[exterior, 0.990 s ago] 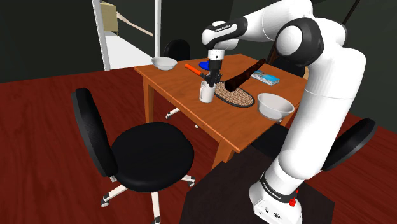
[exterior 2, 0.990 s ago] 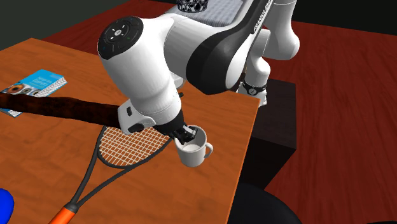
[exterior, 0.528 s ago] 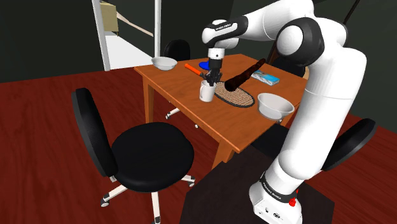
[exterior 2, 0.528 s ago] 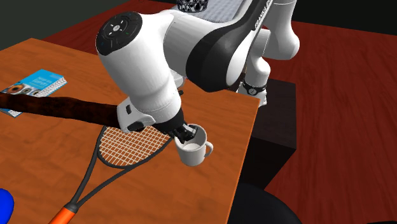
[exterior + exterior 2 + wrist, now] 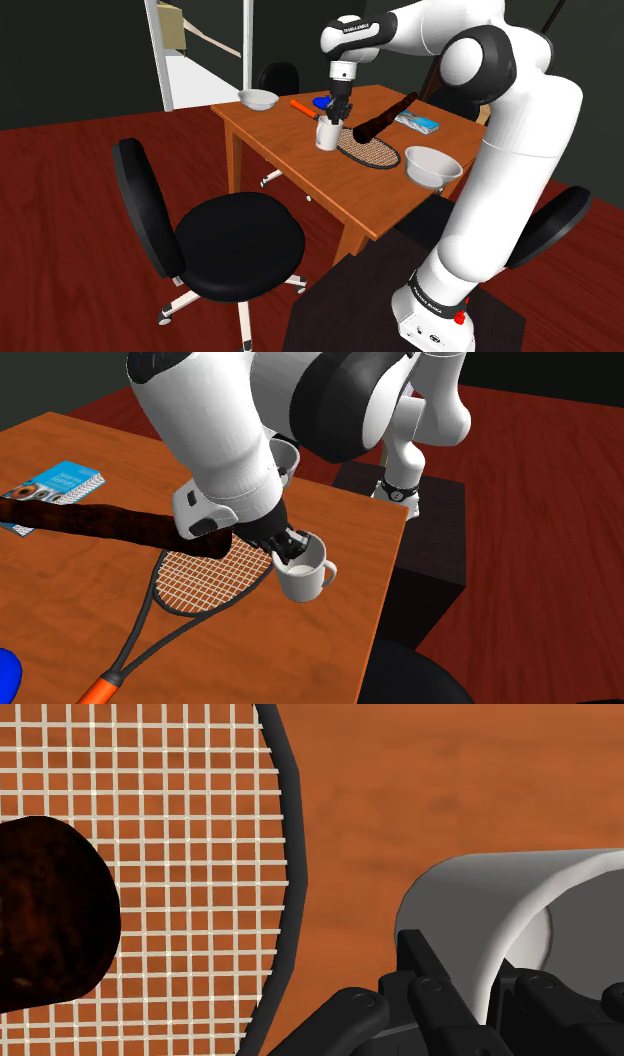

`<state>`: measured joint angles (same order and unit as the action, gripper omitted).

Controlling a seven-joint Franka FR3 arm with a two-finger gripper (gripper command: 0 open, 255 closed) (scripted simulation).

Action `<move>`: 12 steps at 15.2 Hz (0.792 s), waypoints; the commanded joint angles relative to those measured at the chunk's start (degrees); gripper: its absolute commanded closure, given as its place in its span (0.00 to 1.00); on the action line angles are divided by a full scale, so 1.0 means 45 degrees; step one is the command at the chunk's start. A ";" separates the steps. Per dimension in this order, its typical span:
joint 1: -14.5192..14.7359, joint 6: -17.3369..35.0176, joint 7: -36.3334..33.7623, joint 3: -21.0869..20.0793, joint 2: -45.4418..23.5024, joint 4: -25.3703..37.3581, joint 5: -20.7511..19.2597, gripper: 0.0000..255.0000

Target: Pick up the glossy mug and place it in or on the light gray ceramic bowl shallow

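The tool (image 5: 293, 548) pinched the white mug (image 5: 305, 582) by its rim, mid-frame, so I could carry it upright.

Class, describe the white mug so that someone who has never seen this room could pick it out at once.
Find the orange-brown wooden table beside the black office chair. Toward its chair-side edge, next to the racket's strung head, is the white mug. Unlike the two white bowls, it is tall, has a side handle, and black jaws clasp its rim.
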<state>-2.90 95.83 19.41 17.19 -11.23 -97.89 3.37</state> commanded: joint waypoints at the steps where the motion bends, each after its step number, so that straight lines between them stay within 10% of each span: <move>1: -0.0006 -0.0343 -0.0009 0.0005 0.0009 0.0331 -0.0007 1.00; 12: -0.0054 -0.2214 -0.0038 0.0037 0.0047 0.2168 -0.0030 1.00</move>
<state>-3.07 86.64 19.16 17.31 -10.98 -88.93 3.24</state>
